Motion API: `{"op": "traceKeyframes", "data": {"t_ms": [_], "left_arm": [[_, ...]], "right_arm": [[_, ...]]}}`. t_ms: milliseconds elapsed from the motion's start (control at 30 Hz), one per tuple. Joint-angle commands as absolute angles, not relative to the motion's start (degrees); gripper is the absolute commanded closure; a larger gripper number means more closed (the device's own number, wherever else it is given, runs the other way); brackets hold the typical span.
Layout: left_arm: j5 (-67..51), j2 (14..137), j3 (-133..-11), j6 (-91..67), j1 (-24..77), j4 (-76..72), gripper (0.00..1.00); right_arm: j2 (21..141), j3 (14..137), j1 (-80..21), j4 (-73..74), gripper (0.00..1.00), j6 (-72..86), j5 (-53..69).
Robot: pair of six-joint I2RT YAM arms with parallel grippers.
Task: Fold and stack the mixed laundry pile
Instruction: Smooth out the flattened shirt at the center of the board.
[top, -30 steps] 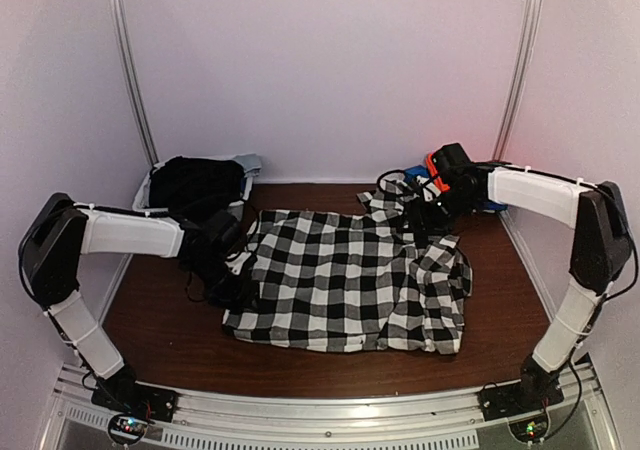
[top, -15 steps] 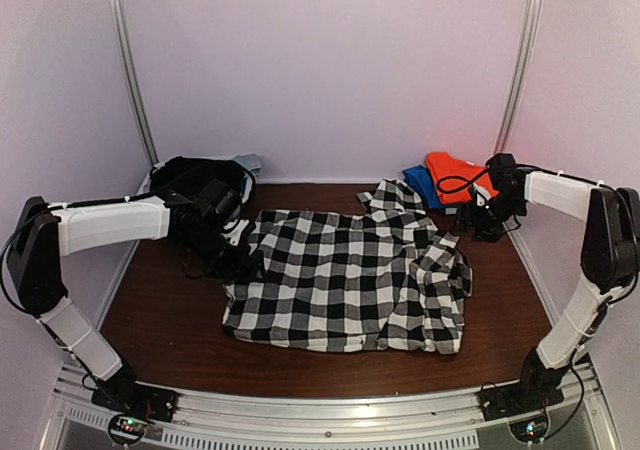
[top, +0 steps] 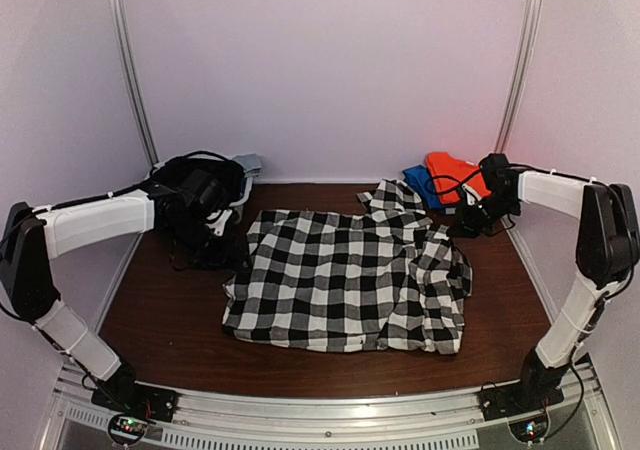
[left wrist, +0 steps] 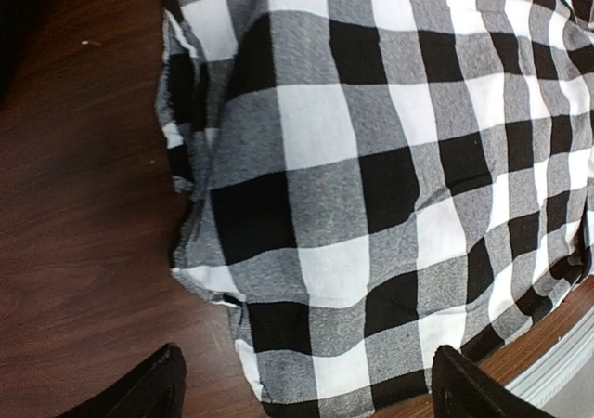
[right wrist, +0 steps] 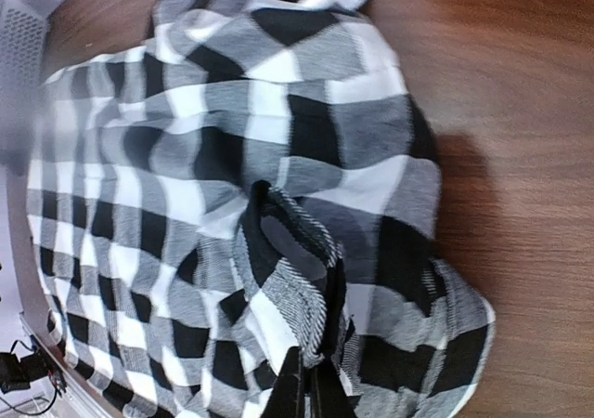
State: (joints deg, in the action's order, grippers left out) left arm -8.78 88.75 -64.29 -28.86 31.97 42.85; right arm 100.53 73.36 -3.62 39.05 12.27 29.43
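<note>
The checked shirt (top: 350, 285) lies spread flat across the middle of the brown table (top: 160, 315), collar end toward the right. Its far right corner sits under the right gripper (right wrist: 311, 390), whose 2 fingers are pressed together on a raised fold of the checked cloth; the ridge of fabric runs up from the flat part of the shirt to the fingertips. The right arm reaches from its base up along the right side and bends inward, with the wrist low over that corner, just in front of the orange-red garment (top: 450, 170) and a blue garment (top: 418, 185), which lie together at the back right.

The left gripper (left wrist: 302, 399) hangs over the shirt's left edge with its fingers spread wide and nothing between them; the hem below is rumpled and partly turned under. The left arm stretches from its base along the left side and across toward the back left, with its wrist in front of the black garment (top: 172, 178), which is heaped in the white basket (top: 247, 162)
</note>
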Motion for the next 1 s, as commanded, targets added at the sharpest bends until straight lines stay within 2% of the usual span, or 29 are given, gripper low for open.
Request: {"op": "traceKeyframes", "data": {"t_ms": [0, 167, 333, 367, 400, 433, 467, 533, 567, 700, 767, 967], "left_arm": [[-9.33, 82.97, -64.02, -27.73, 26.83, 43.42, 0.06], [-10.77, 78.61, -61.87, -26.73, 20.84, 43.09, 0.04], [-11.81, 78.53, -61.03, -25.82, 20.21, 43.24, 0.04], [-12.68, 78.56, -60.76, -25.68, 20.21, 42.67, 0.04], [-13.89, 78.53, -60.55, -25.48, 20.21, 41.84, 0.04], [-15.35, 78.50, -60.22, -25.10, 20.28, 40.84, 0.04], [-16.65, 78.40, -59.93, -24.45, 20.48, 39.80, 0.03], [-17.86, 78.48, -59.89, -22.42, 21.85, 38.46, 0.03], [-17.96, 78.95, -60.37, -21.28, 22.88, 38.38, 0.03], [-17.65, 83.06, -63.07, -17.61, 27.50, 38.29, 0.07], [-17.29, 86.28, -64.51, -16.79, 29.68, 37.75, 0.12], [-13.97, 96.89, -68.74, -15.64, 35.70, 37.38, 0.28]], "right_arm": [[90.55, 75.69, -10.17, 38.55, 1.00, 13.23, 36.38], [82.66, 72.54, -27.88, 31.31, 1.00, 22.02, 39.67], [84.99, 74.68, -45.66, 24.69, 1.00, 26.94, 41.53], [86.12, 75.40, -48.04, 23.91, 0.93, 27.12, 42.31], [86.90, 75.87, -49.32, 23.96, 0.74, 27.16, 44.22], [86.90, 75.48, -49.58, 23.61, 0.67, 27.76, 45.23], [85.84, 74.70, -48.95, 22.81, 0.54, 28.12, 45.31], [82.48, 71.86, -45.91, 22.11, 0.42, 28.59, 43.47], [80.80, 70.37, -43.43, 22.48, 0.40, 28.74, 42.51], [79.38, 67.35, -33.24, 30.57, 0.42, 24.72, 33.86], [81.85, 67.24, -29.82, 34.34, 0.47, 21.32, 28.51], [91.79, 67.50, -26.13, 35.78, 0.53, 17.68, 22.04]]}}
